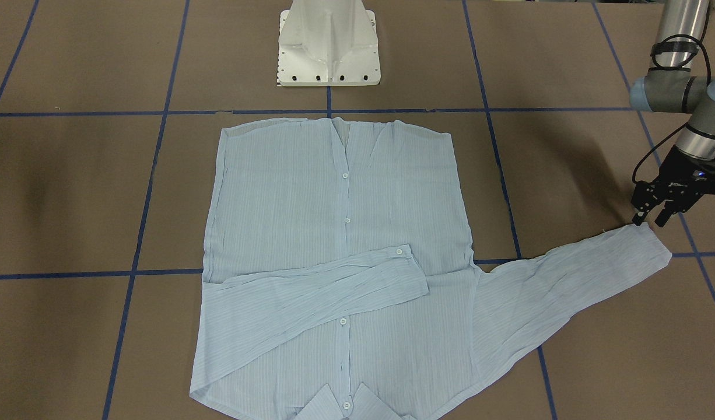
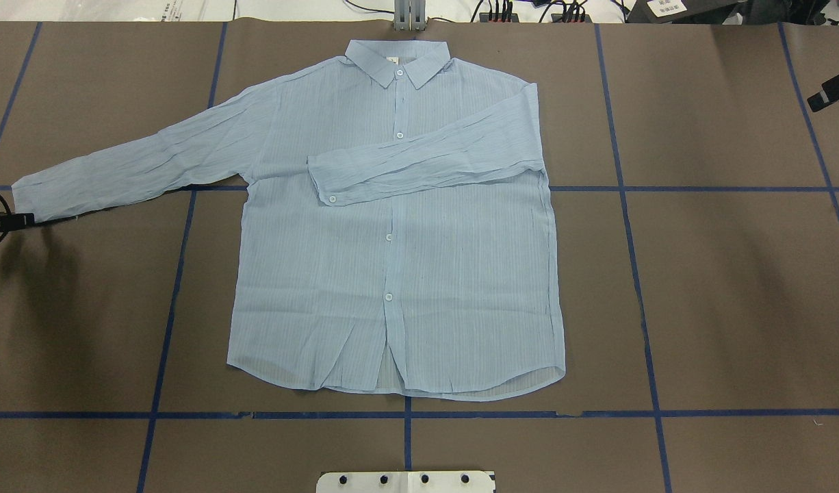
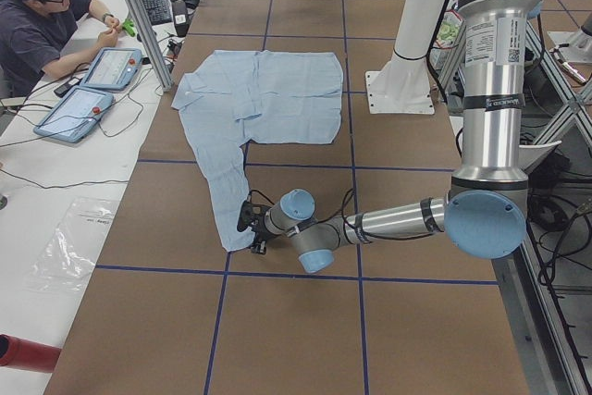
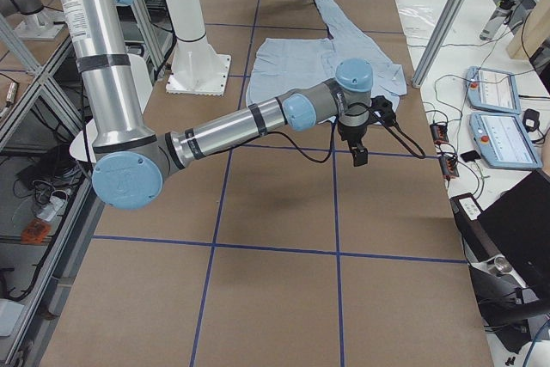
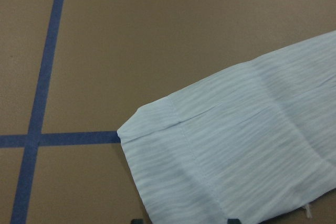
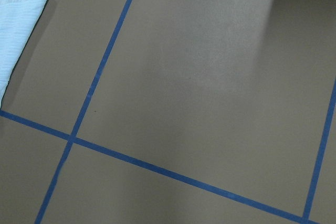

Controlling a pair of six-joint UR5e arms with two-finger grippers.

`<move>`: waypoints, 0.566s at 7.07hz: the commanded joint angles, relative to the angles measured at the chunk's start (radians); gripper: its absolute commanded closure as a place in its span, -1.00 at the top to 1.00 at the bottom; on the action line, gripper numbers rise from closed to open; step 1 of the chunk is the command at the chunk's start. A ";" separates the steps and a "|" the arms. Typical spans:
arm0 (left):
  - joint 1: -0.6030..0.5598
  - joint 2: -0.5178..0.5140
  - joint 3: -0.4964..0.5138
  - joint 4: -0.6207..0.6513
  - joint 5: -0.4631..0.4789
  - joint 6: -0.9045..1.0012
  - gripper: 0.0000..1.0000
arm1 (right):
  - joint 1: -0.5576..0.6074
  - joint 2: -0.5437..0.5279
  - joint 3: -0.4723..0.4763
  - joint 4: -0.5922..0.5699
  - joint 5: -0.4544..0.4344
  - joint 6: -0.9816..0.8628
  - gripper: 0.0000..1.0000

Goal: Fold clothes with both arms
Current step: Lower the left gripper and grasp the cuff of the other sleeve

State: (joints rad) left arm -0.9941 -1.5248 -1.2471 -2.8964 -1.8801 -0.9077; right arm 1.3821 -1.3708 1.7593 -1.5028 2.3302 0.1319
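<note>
Pale-blue shirt (image 2: 406,274) lies flat on a brown, blue-taped lab table (image 2: 734,274).
Fingers spread, the left gripper (image 1: 649,221) sits at the sleeve cuff (image 1: 652,245) (right gripper (image 4: 359,154), well apart: wide open).

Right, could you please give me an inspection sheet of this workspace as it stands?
Surface: brown table with a blue tape grid.
Job's things: shirt lies flat, front up; folded sleeve lies across the chest; outstretched sleeve points sideways.
Clutter: nothing seen.
Grippers: left gripper open, low at the outstretched sleeve's cuff; right gripper away from the shirt, wide open.
Cables: black cable loops at the left wrist.
Surroundings: white pedestal; person at a side bench with tablets.
</note>
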 commanded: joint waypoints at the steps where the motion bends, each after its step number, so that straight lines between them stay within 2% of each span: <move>1: 0.002 0.000 0.003 -0.001 0.009 0.001 0.22 | 0.000 -0.002 -0.004 0.004 0.000 0.000 1.00; 4: 0.017 0.000 0.008 -0.014 0.009 0.003 0.13 | -0.002 -0.005 -0.004 0.006 -0.002 0.000 1.00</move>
State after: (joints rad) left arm -0.9837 -1.5248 -1.2422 -2.9065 -1.8716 -0.9053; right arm 1.3818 -1.3744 1.7550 -1.4977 2.3298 0.1319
